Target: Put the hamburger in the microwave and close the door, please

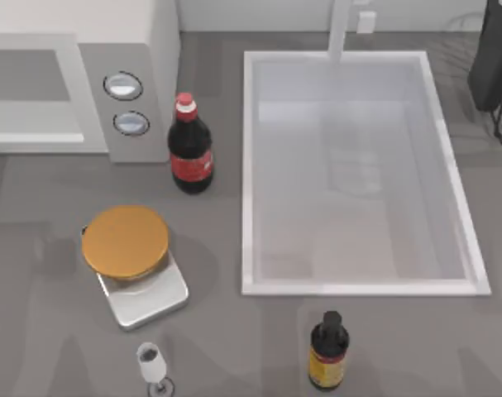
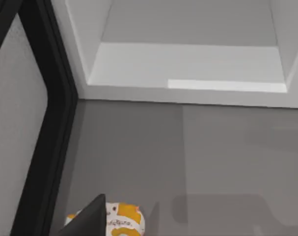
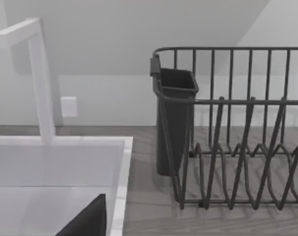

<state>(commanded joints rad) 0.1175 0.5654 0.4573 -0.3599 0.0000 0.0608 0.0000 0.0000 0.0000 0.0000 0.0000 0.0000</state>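
The hamburger (image 1: 125, 240), in an orange-white wrapper, is in front of the microwave. The white microwave (image 1: 155, 50) stands at the back left with two round dials (image 1: 123, 85). Its cavity (image 2: 188, 64) is open and bare in the left wrist view. The door (image 2: 45, 123), dark-edged with a grey window, is swung open beside that cavity. A dark part of my left gripper (image 2: 87, 221) shows low in front of the microwave. In the right wrist view, a dark part of my right gripper (image 3: 87, 219) hangs by the sink's right edge.
A cola bottle (image 1: 189, 145) stands right of the microwave. The white sink basin (image 1: 358, 285) with its tap (image 3: 40, 78) takes the right half. A dark dish rack (image 3: 237, 147) sits back right. A small dark bottle (image 1: 327, 351) and a wine glass (image 1: 153, 364) are near the front.
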